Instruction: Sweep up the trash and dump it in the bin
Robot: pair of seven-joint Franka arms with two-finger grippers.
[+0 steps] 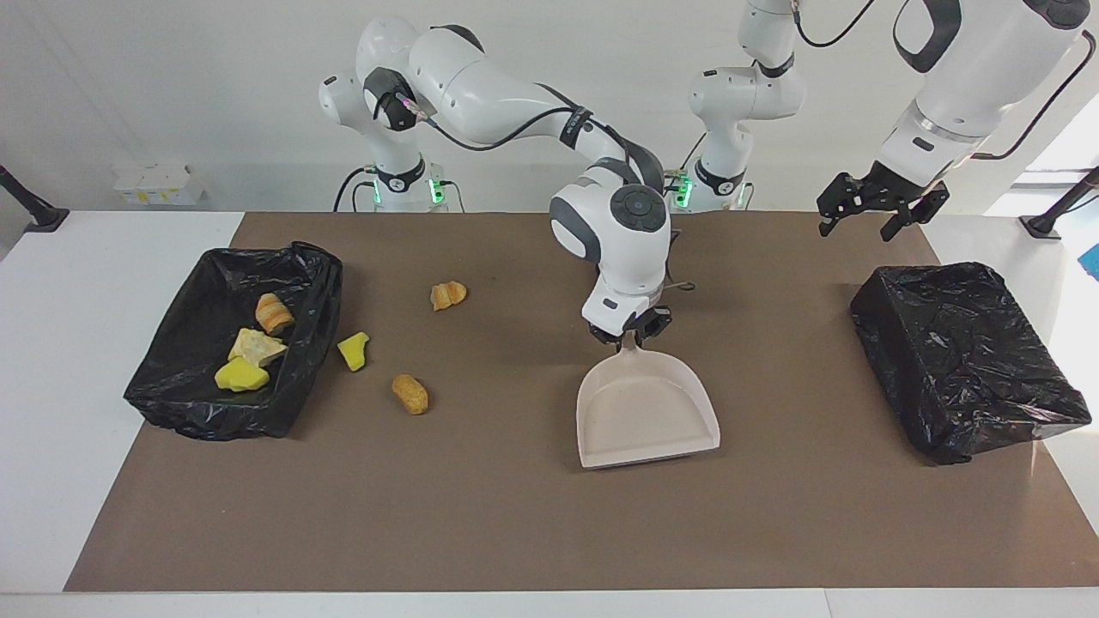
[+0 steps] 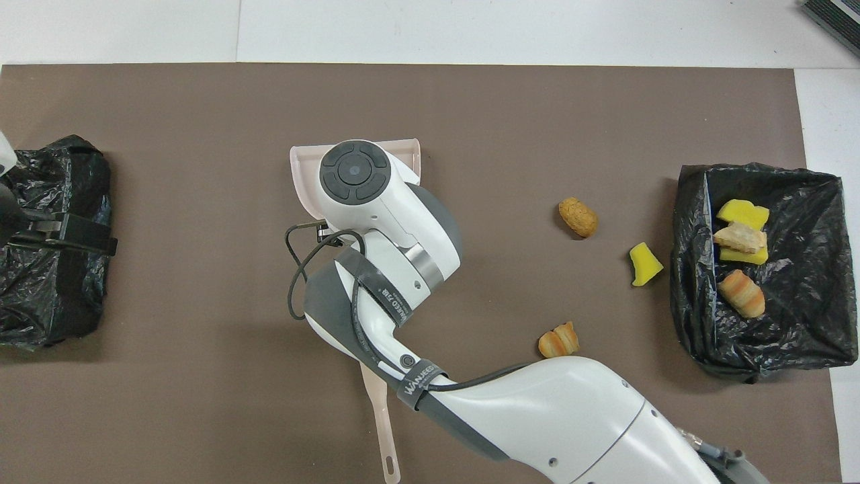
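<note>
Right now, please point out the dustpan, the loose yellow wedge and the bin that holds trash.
dustpan (image 1: 640,416), facing view, bare inner floor of the pan.
loose yellow wedge (image 1: 353,350), facing view, its top face.
bin that holds trash (image 1: 319,292), facing view, its bag-lined wall.

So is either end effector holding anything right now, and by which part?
The right end effector is shut on the beige plastic dustpan, gripping its handle where it joins the pan. The left end effector is open and holds nothing, over the table's left-arm end.
</note>
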